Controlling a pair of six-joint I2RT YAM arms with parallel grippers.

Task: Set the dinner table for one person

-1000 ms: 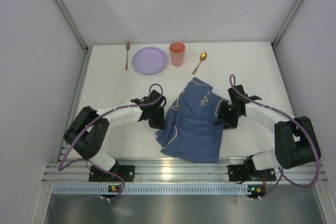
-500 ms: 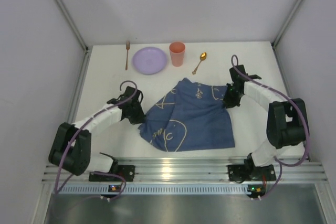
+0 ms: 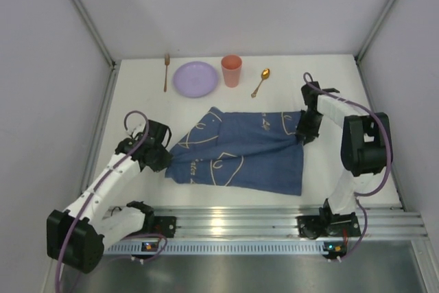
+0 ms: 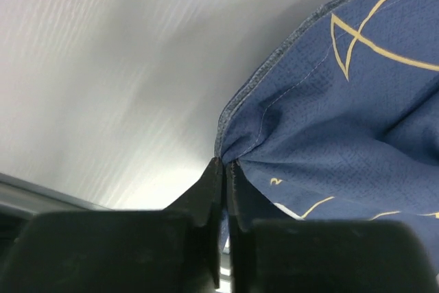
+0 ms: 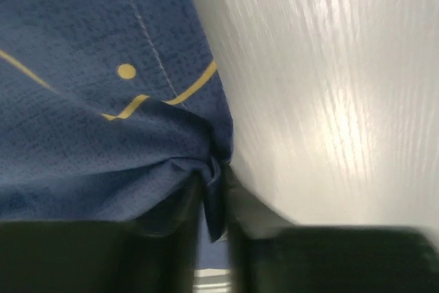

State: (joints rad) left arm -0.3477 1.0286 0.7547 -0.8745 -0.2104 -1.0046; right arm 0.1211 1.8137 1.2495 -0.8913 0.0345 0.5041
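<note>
We see the white surface (image 3: 137, 104) filling the floor of the booth, with grey walls (image 3: 41, 66) on the left, right and far sides and an aluminium rail (image 3: 233, 221) along its near edge.

A blue cloth (image 3: 240, 156) with pale line drawings lies across the middle of it, wrinkled and running from left to right between the two arms. The left arm (image 3: 113, 173) reaches out to the cloth's left corner. In the left wrist view its jaws are pressed together with only a sliver between them, and the hemmed corner of the cloth (image 4: 329, 101) is pinched at their tips. The right arm (image 3: 339, 111) bends in towards the cloth's far right corner, and there the jaws are slightly open, with a bunched fold of the cloth (image 5: 89, 101) between them.

Along the far side of the surface stands a row, well apart from the cloth — a fork (image 3: 166, 71) at the left, then a lilac plate (image 3: 195, 78), an orange cup (image 3: 232, 70) upright just beside the plate, and a gold spoon (image 3: 260, 81) lying at a slant on the right.
</note>
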